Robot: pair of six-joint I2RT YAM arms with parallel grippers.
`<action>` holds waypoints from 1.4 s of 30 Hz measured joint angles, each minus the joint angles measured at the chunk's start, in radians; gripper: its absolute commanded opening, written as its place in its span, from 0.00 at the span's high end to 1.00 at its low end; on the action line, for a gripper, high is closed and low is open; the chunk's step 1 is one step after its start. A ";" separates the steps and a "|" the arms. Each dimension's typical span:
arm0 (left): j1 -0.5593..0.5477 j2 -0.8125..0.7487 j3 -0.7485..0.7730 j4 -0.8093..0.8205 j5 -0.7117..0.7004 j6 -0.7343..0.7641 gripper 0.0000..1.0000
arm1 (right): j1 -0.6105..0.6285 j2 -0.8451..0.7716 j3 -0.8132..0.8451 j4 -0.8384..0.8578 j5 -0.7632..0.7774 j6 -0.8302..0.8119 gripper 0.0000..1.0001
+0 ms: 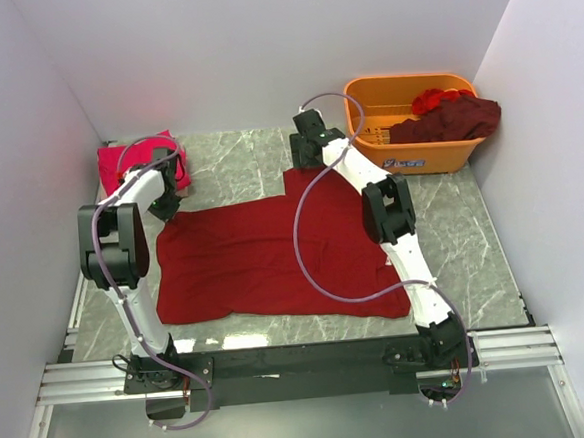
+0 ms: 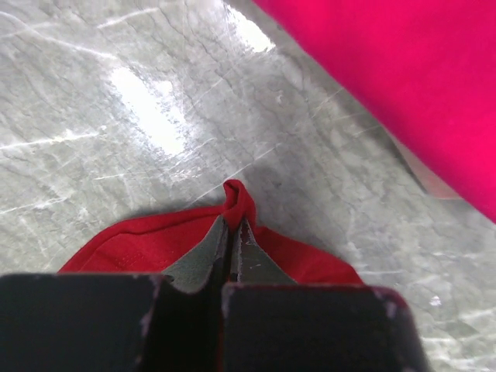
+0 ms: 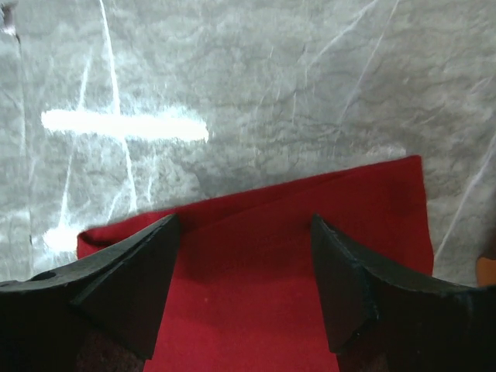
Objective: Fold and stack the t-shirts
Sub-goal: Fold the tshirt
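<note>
**Far left, stack site.** Pink-magenta t-shirt (image 1: 138, 162) lies as a compact bundle at the table's (image 1: 238, 158) far-left corner. It appears folded and counts as the one finished piece.

**Left gripper** (image 2: 231, 232). Jaws are closed on a small peak of red cloth, at the far-left corner of the spread shirt and just beside the pink one.

**Centre, item in work.** Crimson t-shirt (image 1: 275, 255) is laid out flat across the middle of the table, roughly smoothed, with no fold made yet.

**Right gripper** (image 3: 244, 256). Jaws stand wide apart, straddling the shirt's far edge near its right corner and holding nothing. Whether the tips touch the cloth cannot be told.

**Far right, supply.** Orange basket (image 1: 418, 155) holds a dark maroon t-shirt (image 1: 450, 120) draped over its rim and a brighter red t-shirt (image 1: 434, 97) behind it. Both are unfolded.

**Progress, judged.** Early: one shirt done, one being prepared for its first fold, and at least two waiting.
</note>
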State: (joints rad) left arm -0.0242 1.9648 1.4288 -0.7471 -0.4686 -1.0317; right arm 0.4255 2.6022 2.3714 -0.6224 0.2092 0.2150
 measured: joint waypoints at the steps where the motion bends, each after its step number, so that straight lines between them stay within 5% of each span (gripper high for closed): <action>1: 0.000 -0.006 0.000 0.000 0.000 0.000 0.99 | -0.002 0.000 0.000 -0.007 -0.010 0.000 0.25; 10: 0.001 -0.016 0.019 -0.034 -0.031 0.000 0.99 | -0.021 0.014 0.024 -0.089 -0.074 -0.033 0.49; 14: 0.001 -0.016 0.056 -0.043 -0.035 0.010 0.99 | -0.021 0.014 0.023 -0.088 -0.080 -0.056 0.87; 17: 0.001 -0.016 0.072 -0.043 -0.036 0.023 0.99 | -0.020 0.013 0.023 -0.086 -0.072 -0.074 1.00; 23: 0.001 -0.016 0.072 -0.038 -0.034 0.048 0.99 | -0.020 -0.045 -0.074 -0.034 -0.044 -0.107 1.00; 30: 0.001 -0.031 0.071 -0.008 -0.034 0.077 0.99 | -0.020 -0.373 -0.470 0.130 -0.035 -0.112 1.00; 42: 0.001 -0.053 0.090 0.035 -0.034 0.121 0.99 | -0.020 -0.439 -0.371 0.236 0.042 -0.172 1.00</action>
State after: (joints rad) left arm -0.0231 1.9114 1.5185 -0.7120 -0.5022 -0.9104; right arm 0.4057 2.1628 2.0003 -0.3862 0.2512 0.0429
